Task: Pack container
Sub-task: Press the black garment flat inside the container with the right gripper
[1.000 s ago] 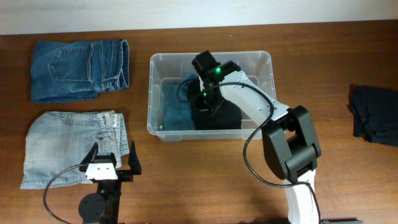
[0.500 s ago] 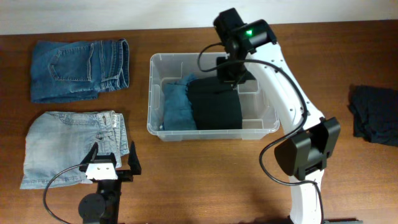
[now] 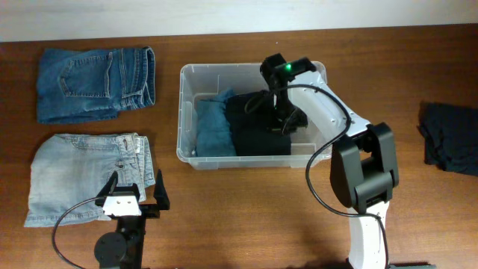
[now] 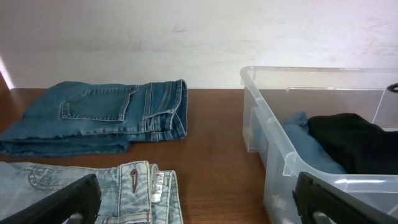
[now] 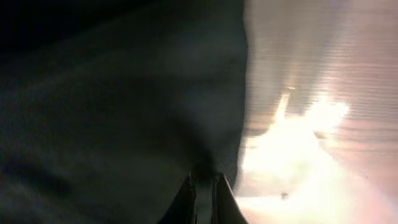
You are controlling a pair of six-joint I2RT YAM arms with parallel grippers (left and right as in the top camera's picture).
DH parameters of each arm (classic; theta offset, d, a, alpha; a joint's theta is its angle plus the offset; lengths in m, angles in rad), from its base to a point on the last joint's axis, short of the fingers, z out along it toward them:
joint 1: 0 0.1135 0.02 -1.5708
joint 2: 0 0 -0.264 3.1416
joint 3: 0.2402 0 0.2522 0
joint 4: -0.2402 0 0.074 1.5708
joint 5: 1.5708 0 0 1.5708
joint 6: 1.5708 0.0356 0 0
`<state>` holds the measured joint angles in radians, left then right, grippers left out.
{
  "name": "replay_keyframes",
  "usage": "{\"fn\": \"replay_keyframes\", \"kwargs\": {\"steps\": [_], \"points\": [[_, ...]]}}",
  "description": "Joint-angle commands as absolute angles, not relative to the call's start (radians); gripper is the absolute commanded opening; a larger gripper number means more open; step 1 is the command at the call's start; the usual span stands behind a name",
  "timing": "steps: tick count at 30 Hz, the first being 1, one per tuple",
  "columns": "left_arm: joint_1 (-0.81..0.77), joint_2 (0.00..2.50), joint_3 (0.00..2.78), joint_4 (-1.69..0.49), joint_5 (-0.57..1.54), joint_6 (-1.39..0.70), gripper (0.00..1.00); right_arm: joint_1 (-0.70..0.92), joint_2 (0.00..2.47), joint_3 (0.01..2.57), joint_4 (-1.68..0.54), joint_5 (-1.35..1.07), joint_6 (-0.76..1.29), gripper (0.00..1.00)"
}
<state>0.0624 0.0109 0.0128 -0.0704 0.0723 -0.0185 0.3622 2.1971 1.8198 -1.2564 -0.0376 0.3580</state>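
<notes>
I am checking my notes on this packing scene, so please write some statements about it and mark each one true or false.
1. The container holds a blue garment and a black garment. True.
2. The left gripper is shut on the light jeans. False: it is open and empty; the light jeans lie on the table.
3. The right gripper is shut, down in the container at the black garment. True.
4. The container holds the dark blue jeans. False: the dark blue jeans lie folded on the table, left of it.
5. A dark cloth lies right of the container. True.
</notes>
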Motion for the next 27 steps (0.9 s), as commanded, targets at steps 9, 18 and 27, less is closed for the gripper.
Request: {"fn": "replay_keyframes", "kwargs": {"steps": [9, 18, 27], "points": [[0.068, 0.006, 0.009, -0.072, 0.083, -0.006, 0.99, 0.421, 2.207, 1.776, -1.189, -0.243, 0.366, 0.04], [0.068, 0.006, 0.009, -0.072, 0.083, -0.006, 0.99, 0.450, 2.207, 1.777, -1.147, -0.246, 0.406, 0.04], [0.068, 0.006, 0.009, -0.072, 0.083, -0.006, 0.99, 0.377, 2.184, 2.003, -1.383, -0.060, 0.397, 0.06]]}}
